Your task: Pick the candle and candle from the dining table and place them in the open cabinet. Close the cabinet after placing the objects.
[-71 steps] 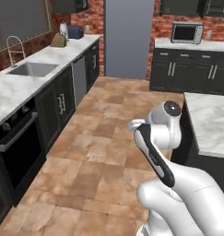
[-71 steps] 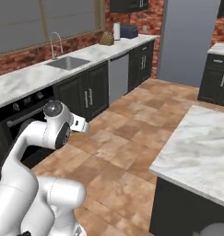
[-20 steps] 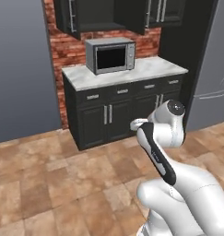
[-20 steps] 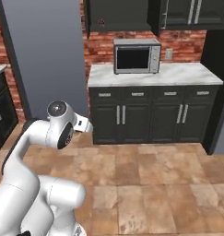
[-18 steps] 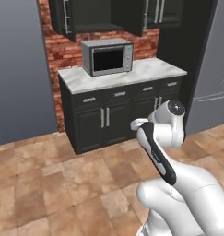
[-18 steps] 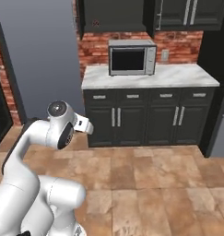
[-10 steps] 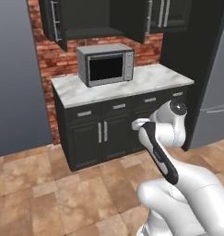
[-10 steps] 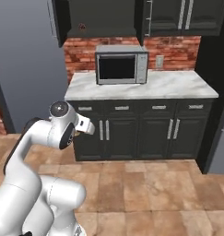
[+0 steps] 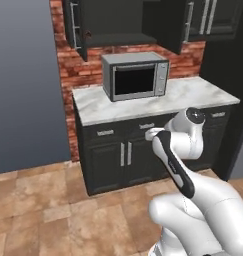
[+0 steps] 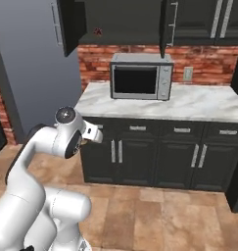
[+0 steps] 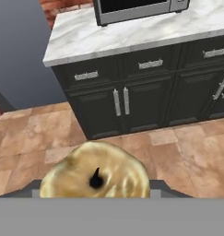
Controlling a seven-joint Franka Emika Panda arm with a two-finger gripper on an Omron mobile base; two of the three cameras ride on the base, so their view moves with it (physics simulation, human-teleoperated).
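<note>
While the arm stays folded close to its own body, the claw (image 11: 96, 196) pinches the squat golden-tan candle (image 11: 95, 171), which sits at the bottom of the hand view with its dark wick pointing toward the camera. The finger tips themselves are hidden behind the candle body, so their exact spacing cannot be read. In the base views, the claw end is tucked against the arm and too small to read.

Directly ahead of the robot stands a black base unit with a white, grey-veined marble tabletop (image 9: 143, 102). A grey microwave (image 9: 135, 75) rests on this tabletop against a red brick wall (image 10: 203, 61). Below the tabletop, black drawers and panelled doors carry silver handles (image 11: 120, 102).

Above the microwave hangs the black wall cabinet (image 9: 118, 20). Its doors stand swung outward, each with a long vertical silver bar handle (image 10: 172, 17), exposing a dark inner shelf (image 9: 115, 39). A small dark-red object (image 10: 97, 31) is just visible inside in the right base view.

The floor (image 11: 35, 129) is brown tile. A plain grey panel (image 9: 23, 80) stands left of the brick.
</note>
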